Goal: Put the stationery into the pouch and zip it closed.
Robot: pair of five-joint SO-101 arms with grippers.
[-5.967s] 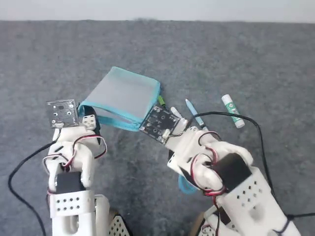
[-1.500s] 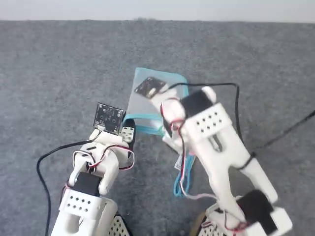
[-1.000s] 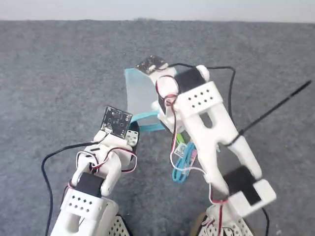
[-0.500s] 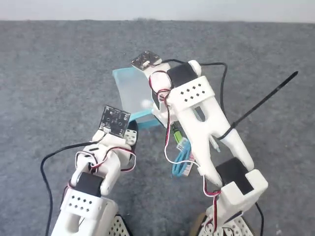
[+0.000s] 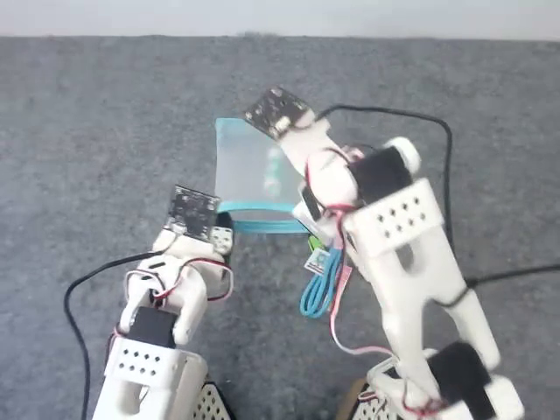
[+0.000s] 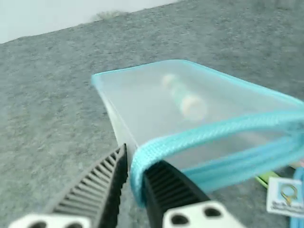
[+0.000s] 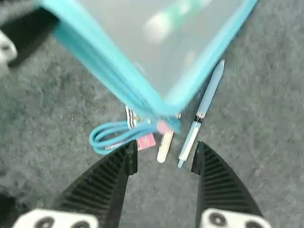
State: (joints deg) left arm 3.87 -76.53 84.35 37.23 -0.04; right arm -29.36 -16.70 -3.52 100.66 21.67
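One frosted, turquoise-trimmed pouch [image 5: 249, 175]

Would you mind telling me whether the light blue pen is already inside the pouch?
No, the light blue pen lies outside the pouch, beside its teal-trimmed corner.

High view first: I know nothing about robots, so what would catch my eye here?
A see-through pouch with turquoise trim sits mid-table, a white-and-green tube showing through its wall. The left end effector pinches the pouch's edge, while the right end effector hangs open above a light blue pen and a coiled blue cable beside the pouch.
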